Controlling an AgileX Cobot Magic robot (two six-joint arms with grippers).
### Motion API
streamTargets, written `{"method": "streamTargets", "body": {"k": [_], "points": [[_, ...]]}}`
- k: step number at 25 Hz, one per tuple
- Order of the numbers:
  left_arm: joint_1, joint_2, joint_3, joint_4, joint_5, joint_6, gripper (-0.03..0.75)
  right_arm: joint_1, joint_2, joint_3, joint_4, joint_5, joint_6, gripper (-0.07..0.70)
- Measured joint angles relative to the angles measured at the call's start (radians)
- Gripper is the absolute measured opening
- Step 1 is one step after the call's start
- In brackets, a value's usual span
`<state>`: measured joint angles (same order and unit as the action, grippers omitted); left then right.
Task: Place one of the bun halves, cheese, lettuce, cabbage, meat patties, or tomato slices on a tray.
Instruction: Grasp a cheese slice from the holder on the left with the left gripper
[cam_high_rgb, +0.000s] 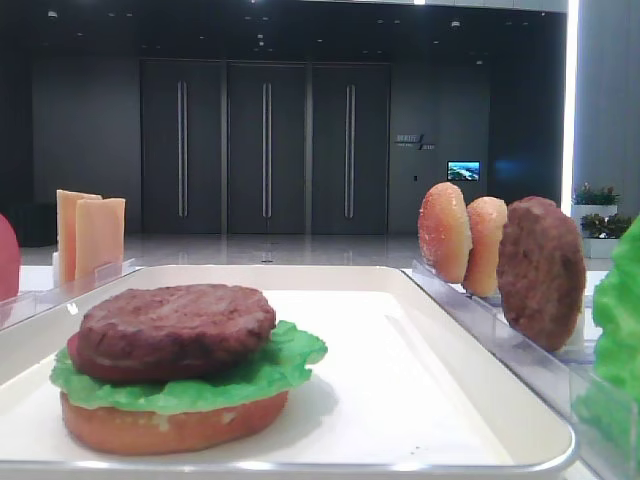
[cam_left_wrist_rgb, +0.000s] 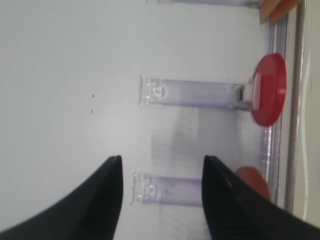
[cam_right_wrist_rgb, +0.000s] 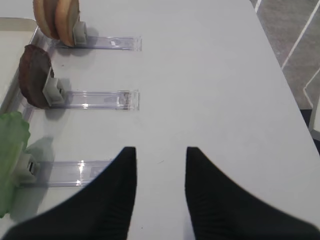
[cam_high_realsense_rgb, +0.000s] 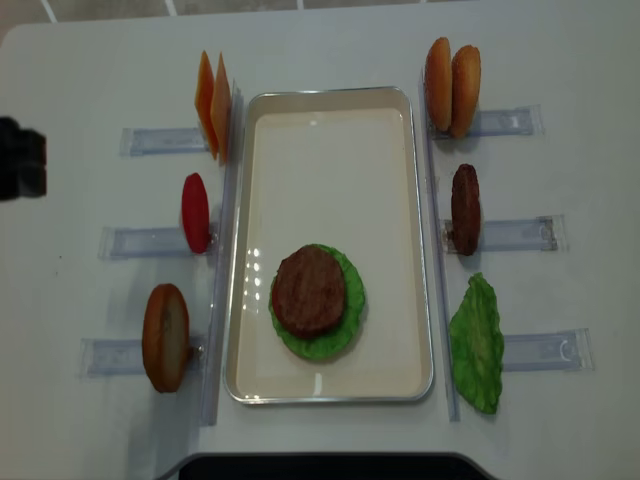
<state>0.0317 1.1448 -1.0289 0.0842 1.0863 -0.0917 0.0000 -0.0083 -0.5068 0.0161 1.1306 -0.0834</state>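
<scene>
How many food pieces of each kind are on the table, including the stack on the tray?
Bun halves: 4
Meat patties: 2
Lettuce leaves: 2
Cheese slices: 2
Tomato slices: 2
Total: 12

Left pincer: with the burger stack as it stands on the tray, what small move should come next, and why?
Probably a reach by the open, empty left pincer toward the flat orange cheese slices standing in their clear rack. On the large white tray the stack stops at a dark brown round patty over green ruffled lettuce, with no cheese yet, and the slices are just ahead.
</scene>
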Motion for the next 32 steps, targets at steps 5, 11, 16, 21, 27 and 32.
{"method": "streamTargets", "body": {"k": [5, 11, 16, 21, 27, 32], "points": [[0.0, 0.247, -0.196, -0.008, -0.004, 0.0, 0.391, 0.0, 0.0, 0.0, 0.0, 0.0, 0.0, 0.236], [0.0, 0.488, -0.418, -0.008, -0.005, 0.0, 0.391, 0.0, 0.0, 0.0, 0.0, 0.0, 0.0, 0.236], [0.0, 0.627, -0.591, -0.008, 0.013, 0.0, 0.391, 0.0, 0.0, 0.0, 0.0, 0.0, 0.0, 0.236], [0.0, 0.711, -0.682, -0.008, 0.045, 0.0, 0.391, 0.0, 0.0, 0.0, 0.0, 0.0, 0.0, 0.236], [-0.047, 0.751, -0.694, 0.031, 0.047, -0.028, 0.391, 0.0, 0.0, 0.0, 0.0, 0.0, 0.0, 0.236], [-0.211, 0.778, -0.696, 0.065, 0.048, -0.108, 0.391, 0.0, 0.0, 0.0, 0.0, 0.0, 0.0, 0.235]]}}
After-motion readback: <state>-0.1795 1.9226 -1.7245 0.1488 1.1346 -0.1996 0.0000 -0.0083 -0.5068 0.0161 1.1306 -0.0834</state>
